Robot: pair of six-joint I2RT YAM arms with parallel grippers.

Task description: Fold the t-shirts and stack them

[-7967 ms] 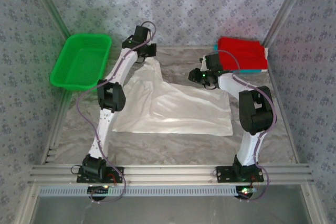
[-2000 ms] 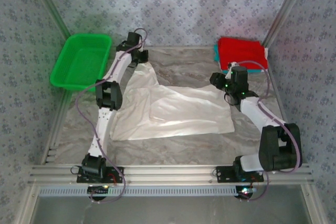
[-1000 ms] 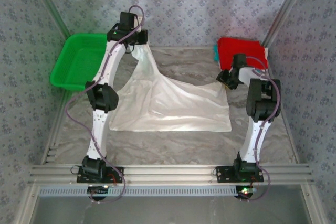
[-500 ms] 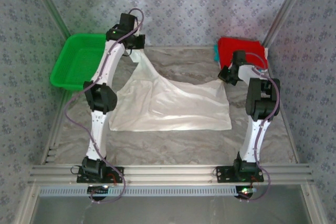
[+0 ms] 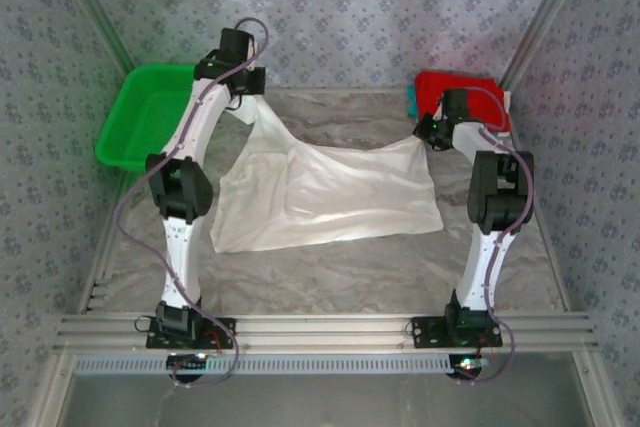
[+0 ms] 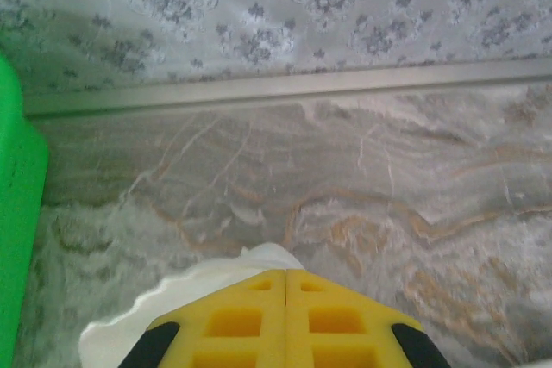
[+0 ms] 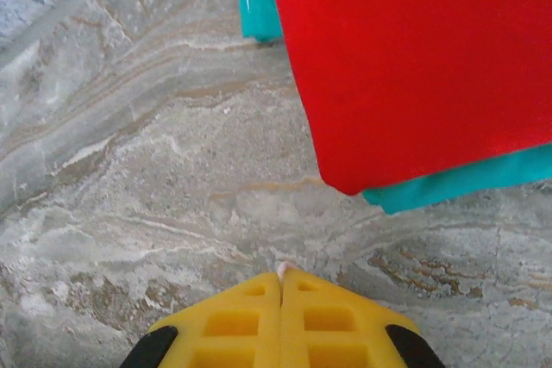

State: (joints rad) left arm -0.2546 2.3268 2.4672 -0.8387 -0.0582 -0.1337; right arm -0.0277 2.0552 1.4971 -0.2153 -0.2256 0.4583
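Note:
A white t-shirt (image 5: 330, 192) hangs stretched between both grippers over the marble-patterned table (image 5: 330, 267), its near part still lying on the surface; no print shows. My left gripper (image 5: 248, 99) is shut on its far left corner, white cloth (image 6: 259, 258) peeking out past the yellow fingers (image 6: 250, 321). My right gripper (image 5: 428, 135) is shut on the far right corner, a sliver of cloth (image 7: 281, 269) between its fingertips. A folded red shirt (image 5: 462, 99) lies on a teal one (image 7: 448, 180) at the back right, just beyond the right gripper.
A green plastic basket (image 5: 140, 127) sits at the back left, its rim (image 6: 17, 213) close beside my left gripper. Patterned walls and metal frame posts enclose the table on three sides. Bare marble surface lies in front of the shirt.
Both grippers took hold of the shirt's far corners and lifted them towards the back; the cloth now hangs taut between them and its near edge still lies on the table.

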